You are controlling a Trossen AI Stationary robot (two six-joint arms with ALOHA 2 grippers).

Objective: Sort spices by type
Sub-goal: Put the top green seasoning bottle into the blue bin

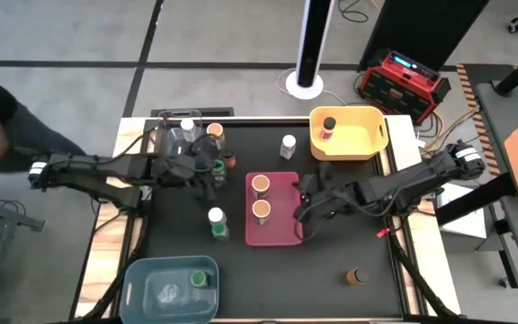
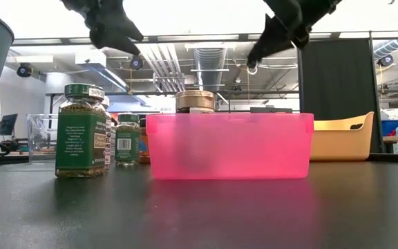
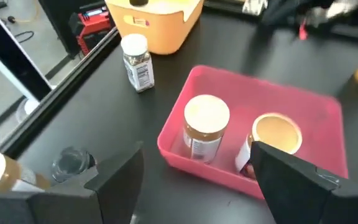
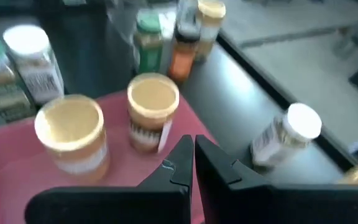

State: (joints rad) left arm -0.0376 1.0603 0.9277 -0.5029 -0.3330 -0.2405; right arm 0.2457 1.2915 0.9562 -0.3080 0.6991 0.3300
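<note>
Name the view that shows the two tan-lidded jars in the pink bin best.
The left wrist view: both tan-lidded jars show lids and labels, though a gripper finger partly covers the right-hand jar. The right wrist view shows them too, softer. The high view gives only lids. In the low view the pink plastic bin hides all but one lid.

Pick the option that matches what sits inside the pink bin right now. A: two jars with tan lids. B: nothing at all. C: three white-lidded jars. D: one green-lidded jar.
A: the high view shows two tan-lidded jars standing one behind the other inside the pink bin, and both wrist views show the same pair.
</note>
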